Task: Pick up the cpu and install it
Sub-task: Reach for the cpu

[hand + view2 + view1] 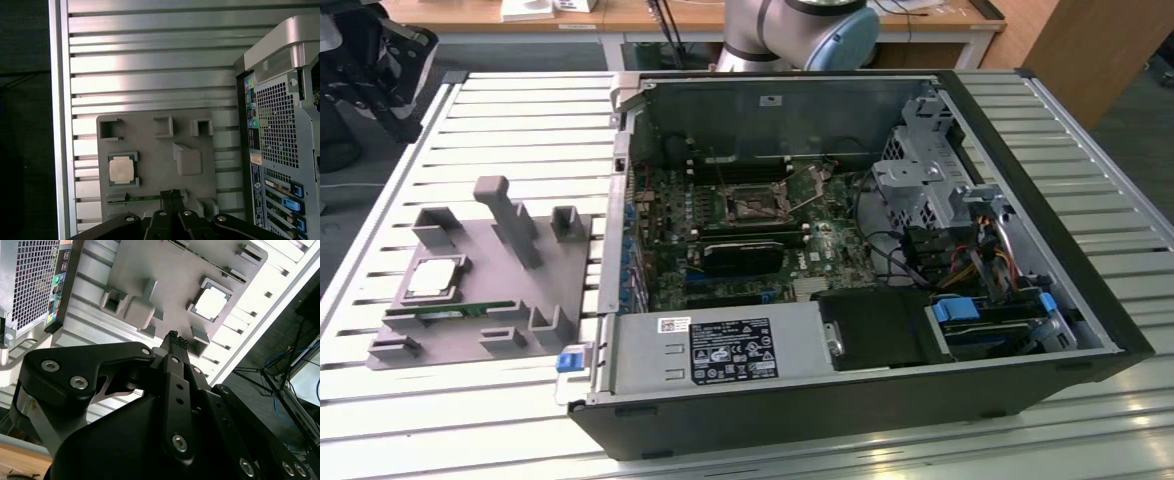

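Note:
The cpu is a small silver square chip lying flat in a pocket of the grey tray, at the exterior view's left. Both wrist views look down on the cpu from well above. My gripper is shut with nothing between its fingertips. It hangs high over the tray, apart from the chip and off to one side of it. The open computer case lies on its side, with the motherboard's cpu socket showing inside.
A green memory stick lies in a tray slot beside the cpu. Upright posts rise from the tray. The slatted metal table carries the tray and the case. The case's rear panel stands close to the tray.

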